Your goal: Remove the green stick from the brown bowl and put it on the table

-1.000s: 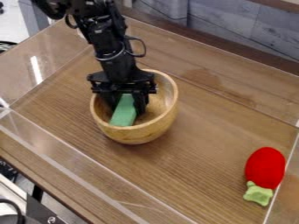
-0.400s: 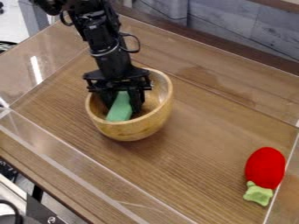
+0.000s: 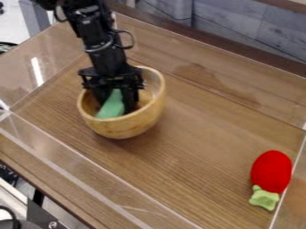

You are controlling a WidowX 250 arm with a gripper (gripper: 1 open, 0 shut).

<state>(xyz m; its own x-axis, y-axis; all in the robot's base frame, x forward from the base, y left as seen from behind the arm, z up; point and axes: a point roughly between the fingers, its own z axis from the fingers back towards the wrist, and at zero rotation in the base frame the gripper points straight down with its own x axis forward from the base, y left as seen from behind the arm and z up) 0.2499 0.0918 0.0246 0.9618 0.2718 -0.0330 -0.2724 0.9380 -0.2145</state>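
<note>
The brown bowl (image 3: 124,131) sits on the table (image 3: 198,156) at the left of centre. Inside it the green stick (image 3: 114,108) leans tilted, its upper end between the black fingers. My gripper (image 3: 111,95) reaches down into the bowl from the upper left and is shut on the stick. The stick's lower end stays inside the bowl, and the fingers hide part of it.
A red strawberry-like toy (image 3: 271,169) with a green leafy end lies at the right near the front. Low clear acrylic walls (image 3: 72,170) edge the tabletop on all sides. The arm's black links rise toward the top left corner.
The gripper has moved left and slightly back with the stick in it. The bowl has slid left along with them.
</note>
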